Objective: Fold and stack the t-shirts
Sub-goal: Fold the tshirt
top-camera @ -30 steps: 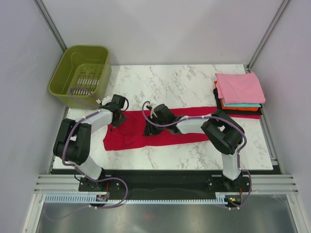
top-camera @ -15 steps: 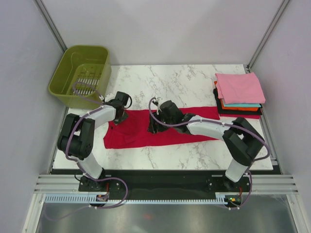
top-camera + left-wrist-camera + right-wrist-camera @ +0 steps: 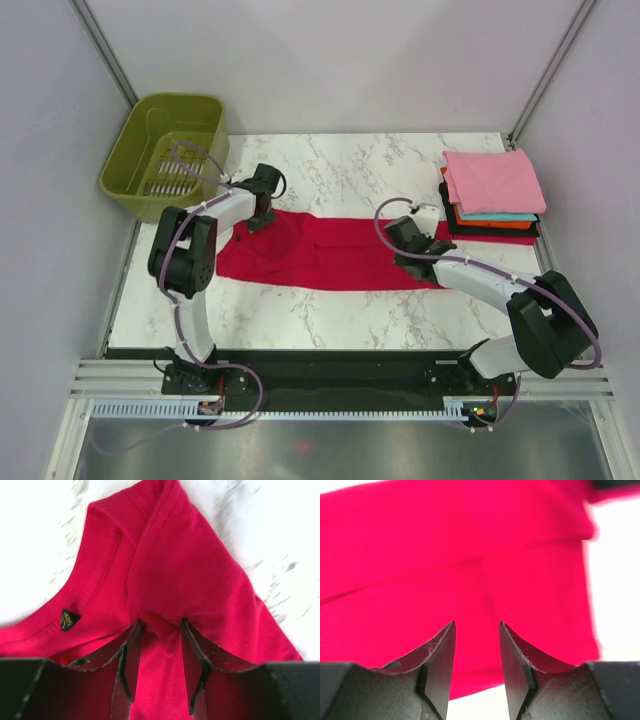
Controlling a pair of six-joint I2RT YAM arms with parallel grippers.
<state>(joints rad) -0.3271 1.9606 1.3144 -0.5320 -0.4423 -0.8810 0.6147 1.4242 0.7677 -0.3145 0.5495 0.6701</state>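
With your left gripper [image 3: 161, 626] pinching a fold beside the collar of the crimson t-shirt [image 3: 330, 255], stretched across mid-frame, and your right gripper [image 3: 477, 626] parted and empty over its right-hand end, any one-sided pull could drag it crooked.

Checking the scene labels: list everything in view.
crimson t-shirt: 1, crimson, spread out mid-table.
folded stack: 1 pile, pink on top with teal, orange, black and red edges below, far right corner.
basket: 1, olive green, far left corner.
table: 1, white marble.
left gripper: 1, black, pinching a fold of the crimson t-shirt near its collar.
right gripper: 1, black, open over the shirt's right end.
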